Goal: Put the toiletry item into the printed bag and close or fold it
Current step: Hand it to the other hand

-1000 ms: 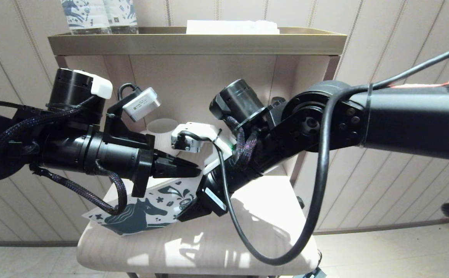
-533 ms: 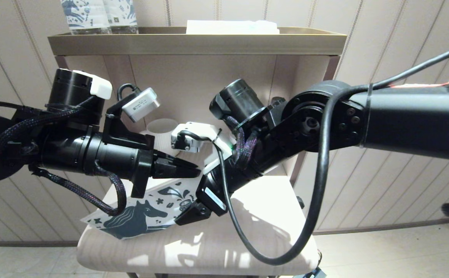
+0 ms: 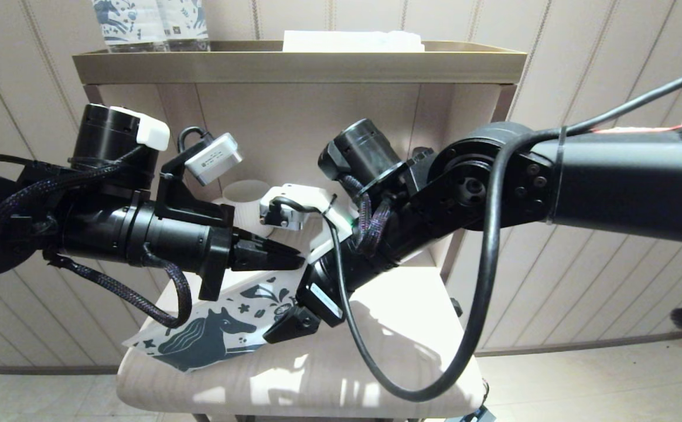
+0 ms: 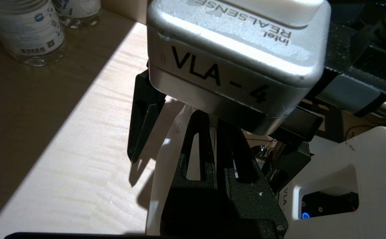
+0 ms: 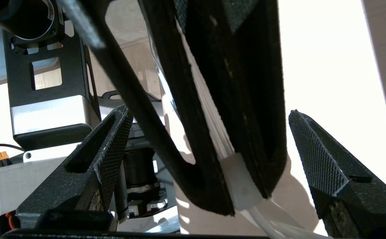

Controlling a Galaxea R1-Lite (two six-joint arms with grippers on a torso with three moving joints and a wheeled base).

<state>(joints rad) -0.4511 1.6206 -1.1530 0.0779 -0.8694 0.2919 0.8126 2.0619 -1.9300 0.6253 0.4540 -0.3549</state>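
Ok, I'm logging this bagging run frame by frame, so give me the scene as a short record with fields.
surface: pale wooden shelf
printed bag: horse-print pouch lying tilted on the shelf, its upper edge pinched
left gripper: shut on the printed bag
right gripper: open, its fingers either side of the left gripper's tips
bag closure: white end showing between the left gripper's fingers
background: water bottles at the back of the shelf

Right gripper (image 5: pixel 209 146): fingers spread wide, lower frame.
Left gripper (image 5: pixel 226 99): centre, jaws pinched on white bag closure.
Background: sunlit pale surface (image 5: pixel 325 66).
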